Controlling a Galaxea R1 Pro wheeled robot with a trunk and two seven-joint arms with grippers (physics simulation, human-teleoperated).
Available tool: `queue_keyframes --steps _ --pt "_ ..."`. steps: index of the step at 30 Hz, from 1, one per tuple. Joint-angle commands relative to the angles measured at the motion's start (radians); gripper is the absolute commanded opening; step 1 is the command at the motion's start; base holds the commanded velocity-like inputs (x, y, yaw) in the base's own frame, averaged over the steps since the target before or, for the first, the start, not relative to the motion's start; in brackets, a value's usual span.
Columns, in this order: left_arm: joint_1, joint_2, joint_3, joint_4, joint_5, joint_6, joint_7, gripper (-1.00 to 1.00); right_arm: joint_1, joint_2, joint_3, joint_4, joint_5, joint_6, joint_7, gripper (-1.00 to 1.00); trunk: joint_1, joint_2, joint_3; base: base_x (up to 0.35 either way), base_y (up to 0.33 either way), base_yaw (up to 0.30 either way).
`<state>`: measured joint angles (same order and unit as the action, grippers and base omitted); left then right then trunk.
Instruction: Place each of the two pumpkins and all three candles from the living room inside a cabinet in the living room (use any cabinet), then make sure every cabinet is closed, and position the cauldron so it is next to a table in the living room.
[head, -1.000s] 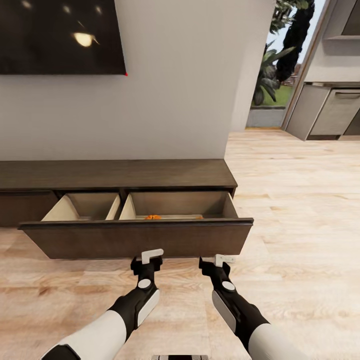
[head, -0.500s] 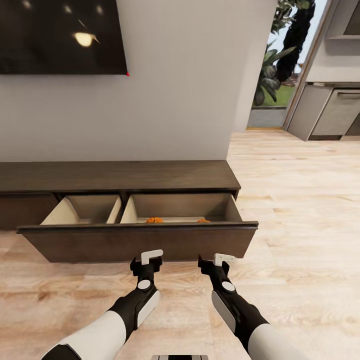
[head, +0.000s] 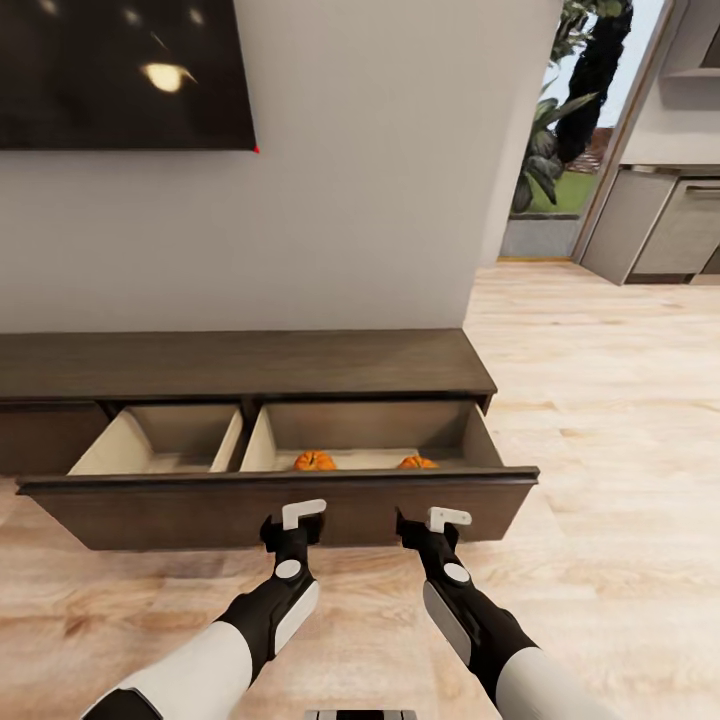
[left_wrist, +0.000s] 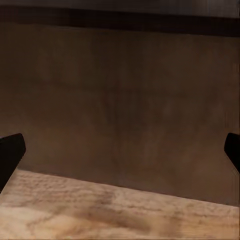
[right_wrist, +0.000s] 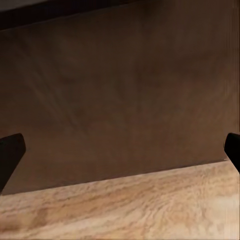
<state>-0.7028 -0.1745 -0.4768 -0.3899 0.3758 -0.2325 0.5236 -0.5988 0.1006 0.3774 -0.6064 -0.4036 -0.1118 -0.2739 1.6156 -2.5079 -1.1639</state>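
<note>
While the cabinet (head: 240, 365) stands against the wall with its wide drawer front (head: 270, 510) pulled out, two pumpkins (head: 315, 461) lie low in the right-hand compartment, well apart from each other and half hidden behind the front's top edge; the left-hand compartment shows a bare floor as far as can be seen (no candles or cauldron are to be made out). Just short of that front, the left gripper (head: 292, 532) and the right gripper (head: 428, 532) are held side by side, level and pointing at the panel, which looks like a stance for pushing it shut with both arms at once; in each wrist view the fingertips (left_wrist: 10, 152) sit at the far edges with the brown front (right_wrist: 120, 95) between them, so both sets of jaws are spread wide and carry nothing. Beneath them runs the pale wooden floor (head: 600, 420); whether the tips already touch the panel I cannot tell.
</note>
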Motion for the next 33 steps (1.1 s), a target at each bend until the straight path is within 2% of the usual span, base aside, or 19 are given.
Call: queue_keyframes --steps 1,6,17,33 --pt "-0.001 0.0 -0.007 0.002 0.009 -0.007 0.006 1.0 -0.001 -0.001 0.007 0.0 -0.011 -0.006 -0.007 1.0 0.0 0.0 -0.001 0.234 0.001 0.0" --pt "-0.001 0.0 -0.008 0.002 0.009 -0.007 0.006 1.0 -0.001 -0.001 0.008 0.0 -0.011 -0.006 -0.007 1.0 0.0 0.0 -0.001 0.306 0.0 0.0" --pt "-0.001 0.0 -0.008 0.002 0.009 -0.007 0.006 1.0 -0.001 -0.001 0.007 -0.001 -0.011 -0.006 -0.007 1.0 0.0 0.0 -0.001 0.13 0.028 0.0" --pt "-0.001 0.0 -0.008 0.002 0.009 -0.007 0.006 1.0 -0.001 -0.001 0.007 -0.001 -0.011 -0.006 -0.007 1.0 0.0 0.0 -0.001 0.285 0.087 0.0"
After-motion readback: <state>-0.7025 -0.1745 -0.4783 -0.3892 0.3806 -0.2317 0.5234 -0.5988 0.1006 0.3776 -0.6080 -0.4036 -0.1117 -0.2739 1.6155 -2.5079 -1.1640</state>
